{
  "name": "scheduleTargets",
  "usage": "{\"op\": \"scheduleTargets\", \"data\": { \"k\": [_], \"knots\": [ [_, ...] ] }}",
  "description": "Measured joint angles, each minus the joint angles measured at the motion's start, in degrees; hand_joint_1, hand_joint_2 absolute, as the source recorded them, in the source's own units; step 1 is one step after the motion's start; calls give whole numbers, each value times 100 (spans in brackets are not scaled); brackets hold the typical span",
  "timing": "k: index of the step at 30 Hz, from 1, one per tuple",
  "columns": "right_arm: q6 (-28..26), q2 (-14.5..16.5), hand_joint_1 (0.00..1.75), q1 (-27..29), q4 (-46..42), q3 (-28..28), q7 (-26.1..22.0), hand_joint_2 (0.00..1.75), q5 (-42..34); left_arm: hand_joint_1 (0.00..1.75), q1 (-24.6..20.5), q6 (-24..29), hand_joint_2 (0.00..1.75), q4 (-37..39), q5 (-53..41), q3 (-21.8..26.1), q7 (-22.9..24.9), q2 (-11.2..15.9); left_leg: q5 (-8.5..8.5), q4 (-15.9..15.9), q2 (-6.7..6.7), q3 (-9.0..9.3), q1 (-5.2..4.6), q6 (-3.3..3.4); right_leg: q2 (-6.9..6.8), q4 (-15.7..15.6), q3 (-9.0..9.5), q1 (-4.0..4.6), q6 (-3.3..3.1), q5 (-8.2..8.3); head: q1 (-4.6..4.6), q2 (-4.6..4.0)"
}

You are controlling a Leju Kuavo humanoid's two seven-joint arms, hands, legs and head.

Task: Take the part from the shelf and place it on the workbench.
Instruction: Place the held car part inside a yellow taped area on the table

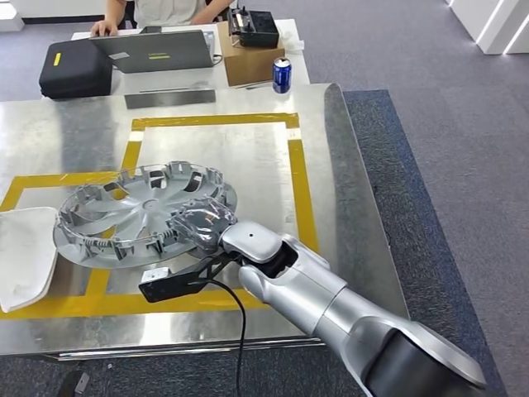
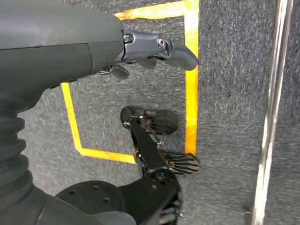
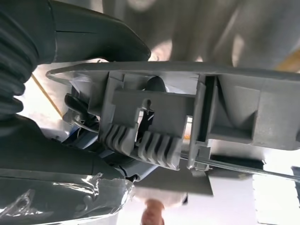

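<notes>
Head view shows the silver plastic wheel cover with spoke-shaped ribs [image 1: 145, 213] lying over the yellow tape rectangle [image 1: 298, 184] on the shiny metal workbench [image 1: 350, 190], its near rim clasped by the right hand [image 1: 206, 225], whose fingers are wrapped over the edge nearest the robot. Right wrist view confirms the grip: the grey clipped rim of the cover [image 3: 169, 117] runs between the thick thumb [image 3: 102, 33] and the darker fingers beneath it. I judge the carrying as not quite done and the cover as down or almost down on the bench; whether its far edge rests fully flat I cannot tell. What is left is moving the cover further into the yellow rectangle, letting go and drawing the arm back. Beyond the fingertips, just left of the cover, lies a white curved panel [image 1: 25, 256]. The left hand [image 2: 155, 49] hangs over grey carpet, fingers loosely extended and holding nothing.
</notes>
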Motion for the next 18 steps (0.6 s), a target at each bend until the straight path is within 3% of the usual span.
{"op": "scheduleTargets", "data": {
  "k": [1,2,3,5,6,8,9,14,16,18],
  "knots": [
    [79,-3,175,-2,57,10,70,175,-37,0,17,-5,175,0,40,0,2,6,-3,203,0,-126,11,-27,2,-2,43,-8,8,-27,-5,0],
    [153,-2,175,-19,105,20,150,175,-70,0,33,-9,175,0,72,0,3,12,136,228,1,-185,24,-48,6,1,82,-20,25,-55,-7,0],
    [214,4,175,-55,139,30,236,175,-98,0,44,-10,175,0,101,0,1,18,397,57,2,-171,38,-67,10,13,113,-37,52,-82,-7,0],
    [297,39,175,-185,177,41,395,175,-151,0,55,-11,175,0,144,0,-6,27,949,-573,10,-22,53,-120,19,70,132,-64,135,-139,-14,0],
    [320,58,175,-260,192,42,444,175,-165,0,58,-12,175,0,156,1,-10,29,1063,-857,14,63,54,-111,25,118,111,-63,180,-164,-26,0],
    [340,83,175,-376,222,42,529,175,-176,0,71,-13,175,0,163,2,-14,22,1045,-1074,8,139,48,-29,33,187,63,-34,234,-188,-29,0],
    [344,90,175,-419,238,42,598,175,-170,0,81,-14,175,0,172,2,-16,20,1025,-1113,2,150,56,24,34,205,51,-25,224,-181,-19,0],
    [399,123,175,-660,476,49,1423,175,99,0,107,10,175,0,231,53,-50,-3,1033,-1100,-43,143,39,101,-1,127,96,-5,80,-110,2,0],
    [419,98,175,-762,658,53,1716,175,231,0,117,15,175,0,237,78,-67,-6,1033,-1100,-53,144,29,137,-16,89,122,-7,67,-119,1,0],
    [424,38,175,-855,838,53,1805,175,295,0,133,15,175,0,239,87,-76,-6,1035,-1100,-55,145,21,147,-18,71,131,-15,105,-107,3,0]
  ]
}}
